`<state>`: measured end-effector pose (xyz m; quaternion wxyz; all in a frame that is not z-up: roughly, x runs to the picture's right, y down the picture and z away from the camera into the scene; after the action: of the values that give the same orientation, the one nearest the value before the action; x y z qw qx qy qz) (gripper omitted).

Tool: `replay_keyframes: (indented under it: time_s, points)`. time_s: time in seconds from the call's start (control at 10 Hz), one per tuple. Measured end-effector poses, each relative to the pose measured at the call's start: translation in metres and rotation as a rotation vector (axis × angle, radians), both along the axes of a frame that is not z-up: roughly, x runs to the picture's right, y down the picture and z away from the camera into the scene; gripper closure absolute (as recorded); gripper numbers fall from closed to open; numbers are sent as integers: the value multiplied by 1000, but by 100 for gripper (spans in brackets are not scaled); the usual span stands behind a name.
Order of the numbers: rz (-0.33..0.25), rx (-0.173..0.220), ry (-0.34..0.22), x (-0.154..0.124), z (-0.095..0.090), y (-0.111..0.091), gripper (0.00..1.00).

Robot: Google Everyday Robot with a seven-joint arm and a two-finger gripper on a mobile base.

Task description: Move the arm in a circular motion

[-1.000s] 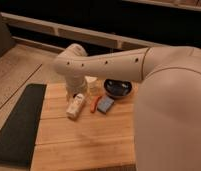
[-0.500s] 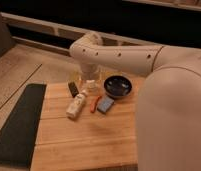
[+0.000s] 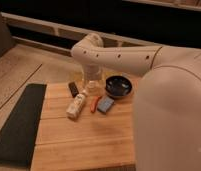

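Note:
The cream-white arm [image 3: 144, 60] fills the right side of the camera view and reaches left across the far edge of the wooden table [image 3: 79, 145]. Its rounded joint [image 3: 89, 47] sits above the table's back edge, with a lower segment hanging down behind the items. The gripper [image 3: 92, 82] is at the end of that segment, well above the table's far side, near a white bottle [image 3: 76, 106].
On the table lie a white bottle on its side, a small black bar [image 3: 73, 89], a red object [image 3: 94, 104], a blue sponge [image 3: 106, 104] and a dark bowl [image 3: 118, 85]. A dark mat [image 3: 16, 122] lies left of the table. A bench or rail runs behind.
The arm's joint has swung right and away from the camera, from over the table's left part to above its back edge. The table items have not moved.

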<state>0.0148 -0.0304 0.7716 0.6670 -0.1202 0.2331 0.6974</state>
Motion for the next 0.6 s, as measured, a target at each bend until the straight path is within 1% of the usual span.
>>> replay_keyframes:
  time_s: [0.1,0.2,0.3,0.4,0.5,0.6]
  points:
    - [8,7,67,25,8,-10,35]
    - [16,25,151,59,21,-29,35]
    - [18,35,173,70,26,-38,35]
    - [26,74,207,99,45,-65,35]
    - [33,103,191,107,59,-81,35]
    - [36,124,151,102,70,-93,35]
